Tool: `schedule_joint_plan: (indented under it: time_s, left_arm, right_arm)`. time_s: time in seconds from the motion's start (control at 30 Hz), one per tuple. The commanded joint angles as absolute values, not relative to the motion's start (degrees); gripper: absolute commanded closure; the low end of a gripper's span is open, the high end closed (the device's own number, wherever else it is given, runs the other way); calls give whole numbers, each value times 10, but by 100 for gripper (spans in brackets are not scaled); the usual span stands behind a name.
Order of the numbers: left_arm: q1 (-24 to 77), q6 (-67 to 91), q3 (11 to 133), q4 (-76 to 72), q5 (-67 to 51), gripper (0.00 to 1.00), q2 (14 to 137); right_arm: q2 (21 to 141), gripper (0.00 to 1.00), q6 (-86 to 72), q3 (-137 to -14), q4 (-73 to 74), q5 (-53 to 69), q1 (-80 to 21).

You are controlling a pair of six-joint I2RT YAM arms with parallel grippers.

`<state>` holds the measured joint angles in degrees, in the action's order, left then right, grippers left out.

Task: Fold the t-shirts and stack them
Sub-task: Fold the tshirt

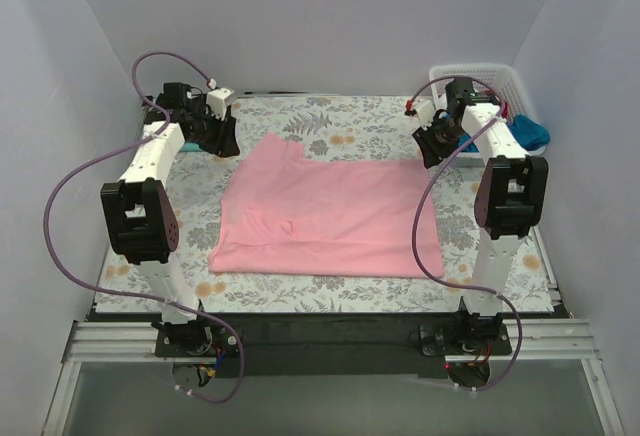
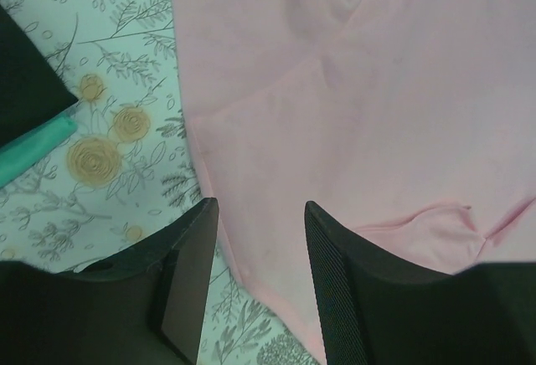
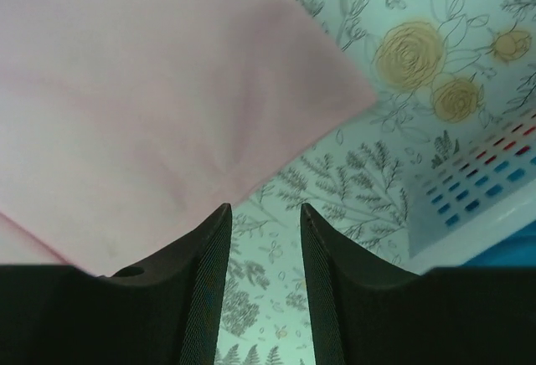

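Observation:
A pink t-shirt (image 1: 330, 211) lies spread flat on the floral tablecloth in the middle of the table. My left gripper (image 1: 222, 143) hovers open and empty at the shirt's far left edge; in the left wrist view the shirt (image 2: 368, 114) fills much of the frame and its edge runs between my fingers (image 2: 339, 290). My right gripper (image 1: 436, 148) hovers open and empty just off the shirt's far right corner (image 3: 167, 97); only tablecloth shows between its fingers (image 3: 205, 290). A blue cloth (image 1: 531, 133) hangs at the basket's right side. A black cloth (image 2: 29, 80) and a teal one (image 2: 38, 149) show in the left wrist view.
A white lattice basket (image 1: 480, 81) stands at the far right corner, just behind my right gripper; it also shows in the right wrist view (image 3: 477, 189). The floral tablecloth (image 1: 330, 121) covers the table. Grey walls close in the left, back and right.

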<state>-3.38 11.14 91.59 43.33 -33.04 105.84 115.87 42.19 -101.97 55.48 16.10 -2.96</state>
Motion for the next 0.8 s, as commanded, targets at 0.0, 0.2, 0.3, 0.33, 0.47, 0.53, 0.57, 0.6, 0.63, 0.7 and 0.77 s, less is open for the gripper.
schedule_joint_plan:
  time_s: [0.0, 0.2, 0.3, 0.33, 0.47, 0.53, 0.57, 0.6, 0.63, 0.7, 0.77]
  left_arm:
    - [-10, 157, 943, 388, -342, 55, 1071]
    - [18, 168, 940, 348, -330, 55, 1104]
    - [19, 171, 940, 340, -327, 55, 1114]
    - [19, 172, 944, 338, -325, 55, 1118]
    - [20, 172, 952, 334, -323, 55, 1131]
    - [20, 173, 956, 330, -323, 55, 1135]
    - [21, 174, 956, 328, -323, 55, 1138]
    - [22, 176, 959, 327, -323, 55, 1141]
    - [23, 177, 959, 325, -323, 55, 1143]
    - [25, 178, 964, 324, -323, 55, 1150]
    - [26, 178, 967, 323, -322, 55, 1152]
  right_arm:
    - [1207, 54, 392, -1095, 530, 146, -34]
    - [1288, 50, 398, -1164, 511, 116, -35]
    - [1300, 49, 416, -1161, 499, 106, -35]
    - [1301, 49, 421, -1159, 499, 105, -35]
    - [1301, 48, 443, -1136, 498, 107, -34]
    - [1302, 48, 455, -1126, 498, 99, -35]
    - [1303, 48, 459, -1125, 497, 94, -35]
    - [1308, 48, 461, -1125, 497, 93, -35]
    - [1311, 48, 468, -1125, 497, 92, -34]
    - [1320, 48, 473, -1128, 497, 92, -36]
    - [1326, 48, 482, -1131, 496, 87, -36]
